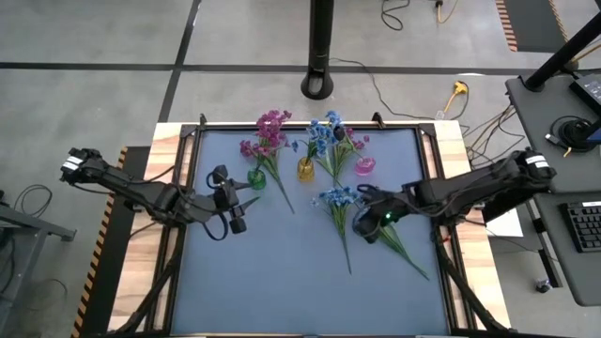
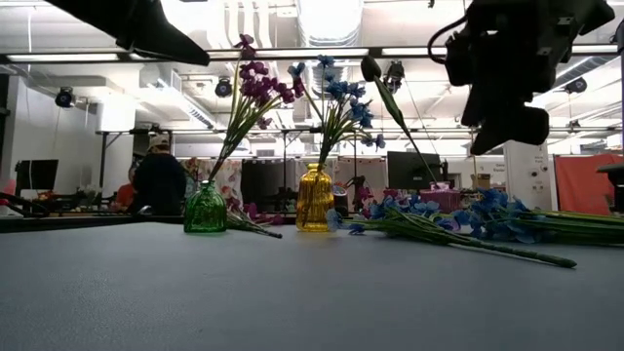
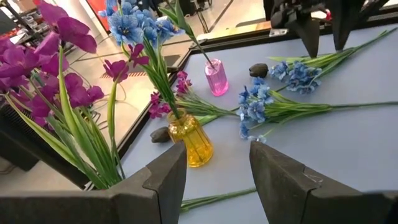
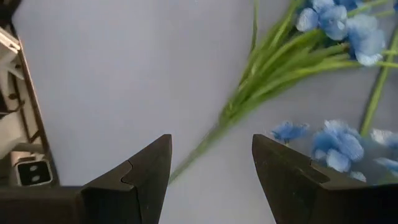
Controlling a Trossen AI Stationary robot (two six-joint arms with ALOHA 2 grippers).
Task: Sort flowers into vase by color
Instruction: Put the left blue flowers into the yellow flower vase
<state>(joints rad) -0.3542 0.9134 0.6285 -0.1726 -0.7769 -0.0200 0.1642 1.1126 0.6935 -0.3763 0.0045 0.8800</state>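
Three small vases stand in a row at the table's far side: green, yellow and pink. Magenta sprigs stand in the green vase and blue sprigs in the yellow vase. A thin stem with a dark bud leans out of the pink vase. Loose blue sprigs lie flat on the mat. My right gripper hovers open above their stems. My left gripper is open, in the air near the green vase.
A magenta sprig and a dark bud lie on the mat near the vases. A raised frame borders the blue mat. The mat's near half is bare. A person sits in the room beyond the table.
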